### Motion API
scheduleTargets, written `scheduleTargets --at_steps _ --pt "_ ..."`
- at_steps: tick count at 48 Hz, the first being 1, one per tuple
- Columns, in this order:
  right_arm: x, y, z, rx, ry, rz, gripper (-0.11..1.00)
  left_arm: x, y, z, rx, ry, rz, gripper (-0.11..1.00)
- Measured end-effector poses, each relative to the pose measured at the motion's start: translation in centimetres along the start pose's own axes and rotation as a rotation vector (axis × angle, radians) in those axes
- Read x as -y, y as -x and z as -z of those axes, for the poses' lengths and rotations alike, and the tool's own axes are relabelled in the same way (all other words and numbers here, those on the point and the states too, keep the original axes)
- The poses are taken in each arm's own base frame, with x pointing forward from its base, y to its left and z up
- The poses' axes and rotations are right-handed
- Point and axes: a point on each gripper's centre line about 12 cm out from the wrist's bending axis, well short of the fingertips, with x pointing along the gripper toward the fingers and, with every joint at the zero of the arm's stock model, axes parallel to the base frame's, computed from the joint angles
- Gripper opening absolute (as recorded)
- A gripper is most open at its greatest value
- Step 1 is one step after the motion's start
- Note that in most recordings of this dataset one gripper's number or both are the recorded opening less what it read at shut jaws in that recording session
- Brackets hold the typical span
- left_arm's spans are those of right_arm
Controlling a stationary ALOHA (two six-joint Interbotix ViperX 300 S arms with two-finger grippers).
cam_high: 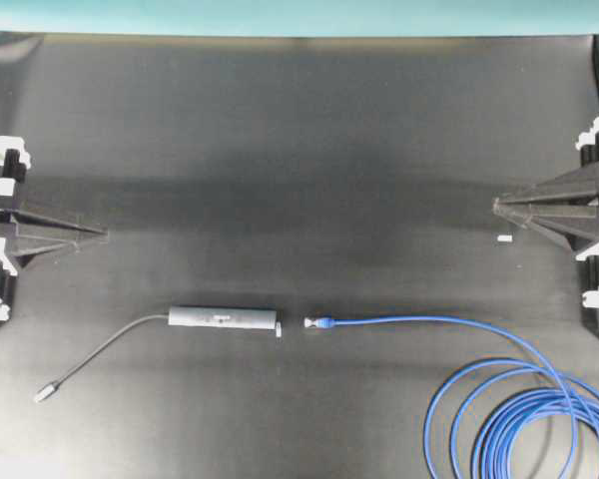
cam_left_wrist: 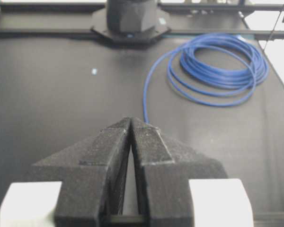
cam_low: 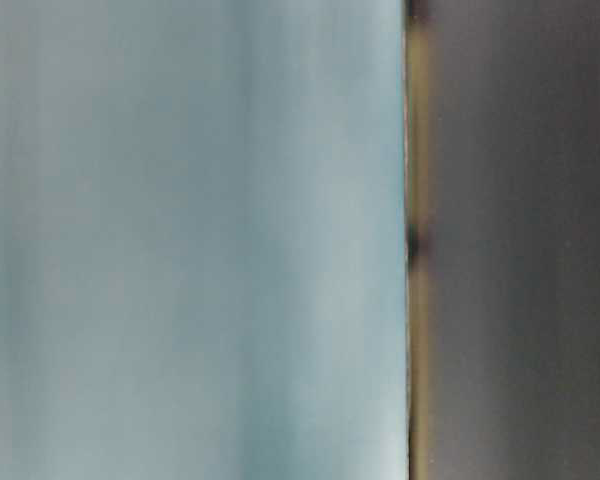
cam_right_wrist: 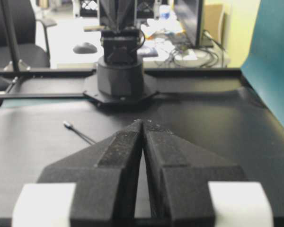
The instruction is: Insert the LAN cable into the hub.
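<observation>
Black matte desk (cam_high: 299, 130) fills the overhead view, teal strip along the top edge

Overhead: the hub (cam_high: 224, 318) lies low and left of centre, long axis level across the frame, its grey lead (cam_high: 105, 349) curving down-left to a silver plug (cam_high: 46, 392). The LAN cable (cam_high: 429, 321) lies in line with it; plug (cam_high: 317, 323) points left at the hub's right end, just beside it, a small gap showing, not inserted. Cable runs right, then drops into coils at the lower right corner. Small white scrap (cam_high: 504, 239) near the right arm

Left pincer (cam_high: 102, 235) at mid-left edge, tip pointing right; right pincer (cam_high: 497, 206) at mid-right edge, tip pointing left. Both well apart from hub and cable, holding nothing

Left wrist view: pincer (cam_left_wrist: 131, 120) fingers pressed together at the tip; shows the blue coils upper right and the far arm's base (cam_left_wrist: 130, 21), but not the hub

Right wrist view: pincer (cam_right_wrist: 142, 124) likewise together; shows only the lead's silver plug (cam_right_wrist: 66, 125) at mid-left, plus the opposite arm base (cam_right_wrist: 120, 78) and office clutter behind. No blue cable here

Table-level view: blurred teal and dark bands, nothing readable
</observation>
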Motion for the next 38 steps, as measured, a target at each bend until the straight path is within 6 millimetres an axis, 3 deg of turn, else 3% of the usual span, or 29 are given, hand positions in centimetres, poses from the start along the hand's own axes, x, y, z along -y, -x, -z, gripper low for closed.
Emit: scheduleTargets --at_steps 3,6,23,38 --pt "0.0 -0.1 -0.1 -0.003 -0.004 0.001 0.02 0.1 -0.2 0.2 -0.032 -0.012 0.005 0.09" --pt "0.1 -0.4 0.3 -0.047 -0.044 0.007 0.0 0.1 -0.7 0.6 -0.097 -0.02 0.009 0.01" --pt "-0.1 -2.6 3.5 -0.441 -0.144 0.027 0.0 0.3 -1.5 1.2 -0.264 -0.028 0.017 0.0" --pt "-1.8 -5.4 6.5 -0.661 -0.129 -0.024 0.0 1.4 -2.7 3.4 -0.382 -0.034 0.067 0.0"
